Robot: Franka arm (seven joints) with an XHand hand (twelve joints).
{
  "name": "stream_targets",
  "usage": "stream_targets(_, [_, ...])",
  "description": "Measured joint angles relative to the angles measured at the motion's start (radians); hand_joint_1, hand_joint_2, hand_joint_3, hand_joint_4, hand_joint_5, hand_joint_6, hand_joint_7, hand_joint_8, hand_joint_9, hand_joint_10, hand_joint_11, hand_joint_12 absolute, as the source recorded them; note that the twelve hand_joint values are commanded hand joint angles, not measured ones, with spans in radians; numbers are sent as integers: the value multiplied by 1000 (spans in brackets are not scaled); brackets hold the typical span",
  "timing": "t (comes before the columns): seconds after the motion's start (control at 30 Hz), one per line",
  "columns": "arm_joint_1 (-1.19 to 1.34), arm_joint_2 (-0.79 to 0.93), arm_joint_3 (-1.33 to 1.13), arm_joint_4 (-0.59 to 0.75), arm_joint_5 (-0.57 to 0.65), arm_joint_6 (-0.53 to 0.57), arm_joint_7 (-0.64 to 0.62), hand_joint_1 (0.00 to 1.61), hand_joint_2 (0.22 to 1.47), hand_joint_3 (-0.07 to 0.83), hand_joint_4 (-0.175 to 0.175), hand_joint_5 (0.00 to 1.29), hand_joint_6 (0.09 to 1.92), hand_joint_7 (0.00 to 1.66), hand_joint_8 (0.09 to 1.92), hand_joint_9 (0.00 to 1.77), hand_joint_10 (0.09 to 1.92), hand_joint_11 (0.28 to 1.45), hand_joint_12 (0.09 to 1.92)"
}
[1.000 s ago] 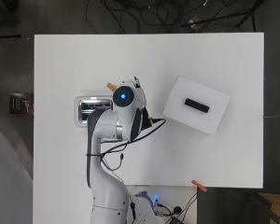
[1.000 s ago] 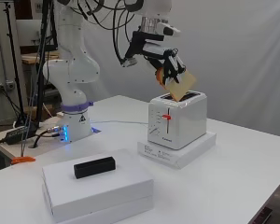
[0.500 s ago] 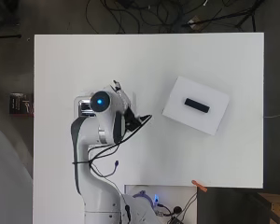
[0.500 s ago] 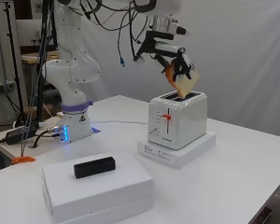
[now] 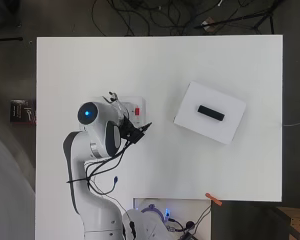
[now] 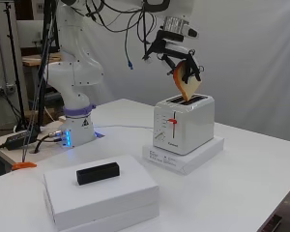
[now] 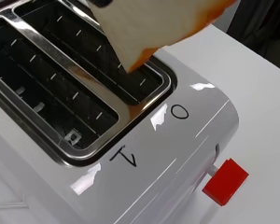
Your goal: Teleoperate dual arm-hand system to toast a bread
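A slice of bread with an orange crust hangs tilted, its lower corner at the mouth of a slot of the white toaster. The black and white hand is shut on the slice from above. In the wrist view the bread dips a corner into one of the two slots of the toaster, whose red lever sits raised on the side. From overhead the arm covers most of the toaster, and the bread is hidden.
The toaster stands on a flat white base. A white box with a black block on top lies nearer the camera, and the box is right of the toaster overhead. An orange clip lies at the table's near edge.
The hand has carried the bread across from above the toaster's near side until its corner reaches the slot. The arm has swung left in the overhead view.
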Motion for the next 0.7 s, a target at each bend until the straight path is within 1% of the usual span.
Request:
stream_targets(0.1, [3,57,4,33,-17,-45,11,1236,1150,0,-163,741,1264,1116,842,1317,87,761,87])
stream_targets(0.17, [7,100,5,52,-28,-70,28,1237,1155,1,-173,730,1247,1100,899,1346,87,776,87])
stream_targets(0.2, [8,125,9,60,-38,-80,43,873,1116,-5,-129,516,872,868,655,1108,87,670,87])
stream_targets(0.23, [2,158,20,65,-58,-89,65,503,1012,-15,-100,296,497,538,383,747,87,546,87])
stream_targets(0.27, [-14,193,41,69,-80,-98,86,265,938,-20,-83,154,258,318,207,489,87,461,87])
stream_targets(0.3, [-36,227,70,75,-99,-105,102,141,919,-13,-71,102,129,229,109,357,87,416,87])
stream_targets(0.33, [-66,261,108,80,-111,-110,114,70,927,-6,-69,92,87,204,87,307,87,399,87])
stream_targets(0.37, [-94,284,143,79,-112,-108,121,33,939,-1,-69,99,87,206,87,295,87,393,87])
stream_targets(0.43, [-140,300,209,66,-88,-86,136,21,984,6,-70,149,87,247,87,324,87,387,87])
stream_targets(0.5, [-147,271,236,49,-56,-60,150,49,1020,12,-72,176,87,269,87,344,87,384,87])
stream_targets(0.57, [-121,225,203,33,-18,-36,167,66,1043,14,-74,183,87,283,87,364,87,379,87])
stream_targets(0.6, [-105,202,169,25,0,-25,175,59,1069,12,-65,248,87,311,87,383,87,377,87])
stream_targets(0.63, [-91,179,128,17,16,-13,185,43,1103,10,-43,377,87,368,87,416,87,377,87])
stream_targets(0.67, [-80,156,77,8,34,3,192,30,1124,7,-40,402,87,391,87,439,87,379,87])
stream_targets(0.7, [-69,133,20,-3,57,24,196,17,1128,2,-49,349,87,358,87,430,87,381,87])
